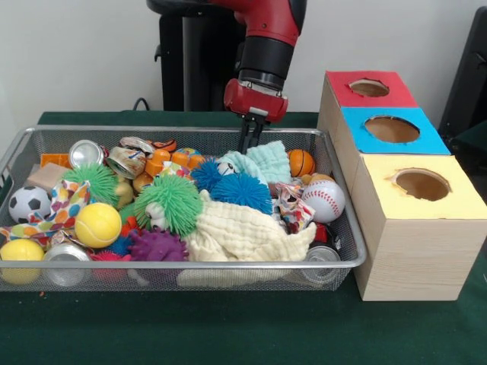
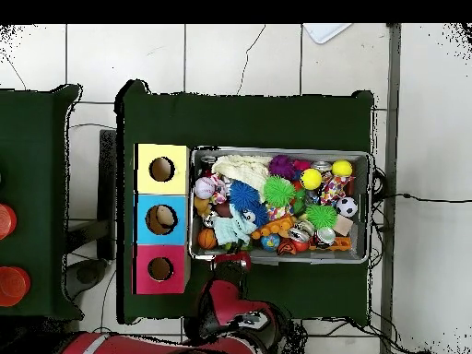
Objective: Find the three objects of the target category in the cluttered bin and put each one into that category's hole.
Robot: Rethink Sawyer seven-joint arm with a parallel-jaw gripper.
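A wire mesh bin (image 1: 190, 131) holds a heap of toys. Among them are a baseball (image 1: 323, 200), a soccer ball (image 1: 29, 204), a yellow tennis ball (image 1: 97, 225), a small basketball (image 1: 301, 162), green (image 1: 169, 204), blue (image 1: 242, 190) and purple (image 1: 156, 245) spiky balls, a cream cloth (image 1: 243, 232), a mint cloth (image 1: 262, 161) and metal cans (image 1: 85, 153). My gripper (image 1: 252, 144) is at the bin's far rim, gripping the mint cloth. In the overhead view the gripper (image 2: 230, 260) sits at the bin's (image 2: 281, 150) lower edge.
Beside the bin stands a wooden box with a red-topped hole (image 1: 369, 87), a blue-topped hole (image 1: 392, 129) and a yellow-topped hole (image 1: 421, 184). From overhead the holes run yellow (image 2: 161, 169), blue (image 2: 161, 219), red (image 2: 160, 269). Green cloth covers the table (image 1: 228, 327).
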